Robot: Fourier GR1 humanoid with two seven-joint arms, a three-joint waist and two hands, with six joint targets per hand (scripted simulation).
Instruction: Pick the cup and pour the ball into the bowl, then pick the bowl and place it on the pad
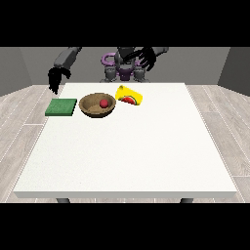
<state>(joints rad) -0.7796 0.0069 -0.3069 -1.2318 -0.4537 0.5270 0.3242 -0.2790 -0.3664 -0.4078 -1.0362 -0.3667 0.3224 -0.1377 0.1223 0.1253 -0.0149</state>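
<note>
So, where we're at: the red ball [104,103] already sits inside the round brown wooden bowl [98,105], and the yellow cup with the watermelon picture [129,95] lies tipped on its side on the big white table [127,156], just beside the bowl. We'd judge the pour is done and the bowl-to-pad half is what's left.

Going left to right. The black hand at the view's left [57,78] hangs at the table's far left corner, fingers pointing down and looking relaxed, holding nothing. Just below it and a touch toward the camera lies the flat green square pad [61,107]. The bowl is down and off to the right of that hand, right next to the pad with a thin strip of table between them. The cup lies past the bowl, further right again, its long axis running roughly sideways and a bit toward the camera.

The black hand at the view's right [145,57] is lifted up in front of the robot's chest, fingers spread, nothing in it. From that hand the bowl lies down and to the left, with the cup in between.

Our read: the hand at the view's left is lower and closer to both bowl and pad, so it's the obvious one for the pick. It's a short sideways carry, but the ball could roll if the bowl tilts.
</note>
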